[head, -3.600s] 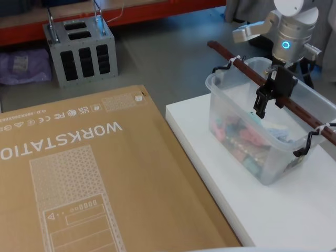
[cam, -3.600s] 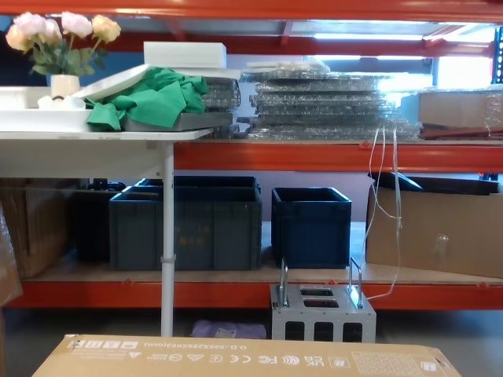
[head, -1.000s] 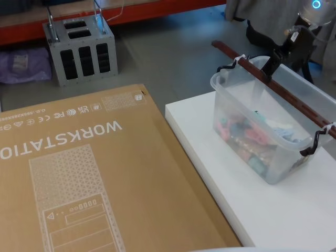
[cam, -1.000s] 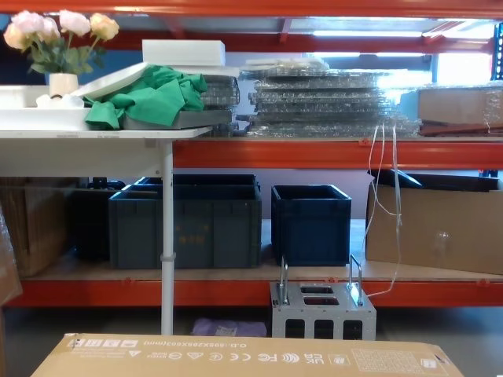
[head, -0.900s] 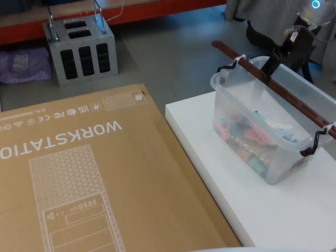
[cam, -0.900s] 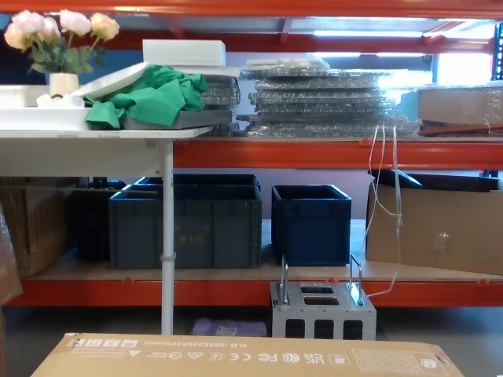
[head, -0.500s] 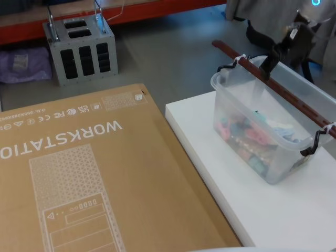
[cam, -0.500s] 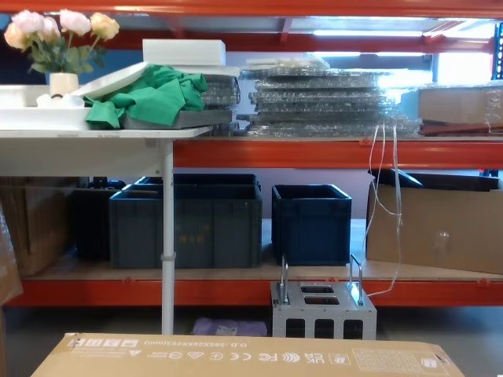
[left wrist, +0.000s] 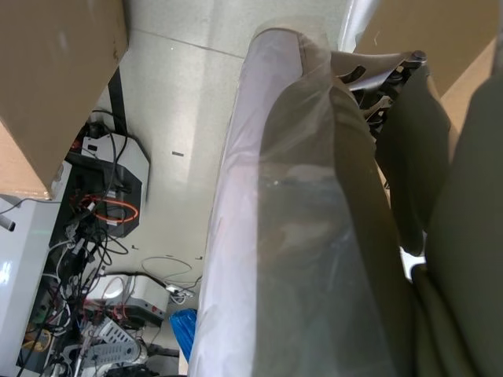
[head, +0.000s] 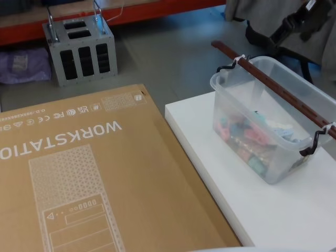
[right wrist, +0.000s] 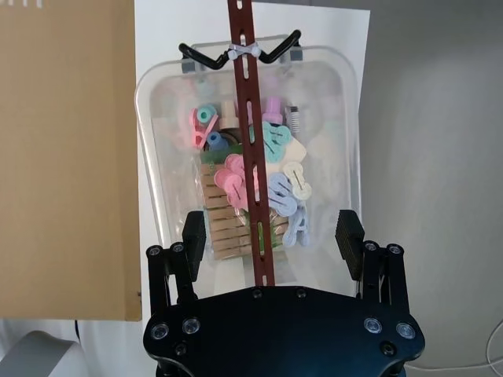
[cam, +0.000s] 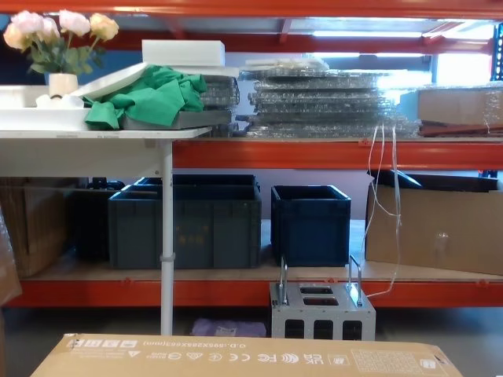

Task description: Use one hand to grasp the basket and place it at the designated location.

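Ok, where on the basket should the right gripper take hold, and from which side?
Grip the reddish-brown bar handle near its middle, coming straight down from above. It spans the basket lengthwise over the rim, with open space beneath for fingers. The right gripper is open and straddles the bar's line in its wrist view, so the jaws would likely close across its narrow width.

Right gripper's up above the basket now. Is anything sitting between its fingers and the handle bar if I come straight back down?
Nothing visible does. In the right wrist view the right gripper is open above the basket, with the brown handle bar running between its fingers. The clothespins lie beneath the bar, inside the tub.
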`<move>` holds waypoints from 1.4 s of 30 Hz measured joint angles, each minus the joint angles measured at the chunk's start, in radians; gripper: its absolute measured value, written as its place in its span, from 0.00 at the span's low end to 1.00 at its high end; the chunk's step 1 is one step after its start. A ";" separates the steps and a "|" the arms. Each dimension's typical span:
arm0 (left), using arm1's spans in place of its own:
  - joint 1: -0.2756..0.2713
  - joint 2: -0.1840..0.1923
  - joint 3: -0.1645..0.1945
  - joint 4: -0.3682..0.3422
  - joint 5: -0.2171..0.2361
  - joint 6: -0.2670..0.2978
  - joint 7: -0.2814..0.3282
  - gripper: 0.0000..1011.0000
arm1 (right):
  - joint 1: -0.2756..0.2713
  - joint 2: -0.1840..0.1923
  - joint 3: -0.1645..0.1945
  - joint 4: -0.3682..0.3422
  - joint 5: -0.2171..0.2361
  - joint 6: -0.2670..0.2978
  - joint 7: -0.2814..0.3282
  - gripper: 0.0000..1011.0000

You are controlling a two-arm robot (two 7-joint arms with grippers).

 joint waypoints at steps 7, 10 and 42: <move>0.000 0.000 0.000 0.000 0.000 0.000 0.000 0.00 | -0.006 0.020 0.027 -0.024 0.005 0.007 -0.002 0.99; 0.000 0.000 0.000 0.000 0.000 0.000 0.000 0.00 | -0.009 0.024 0.036 -0.030 0.005 0.008 -0.002 0.99; 0.000 0.000 0.000 0.000 0.000 0.000 0.000 0.00 | -0.023 0.035 0.056 -0.044 0.006 0.007 0.001 0.99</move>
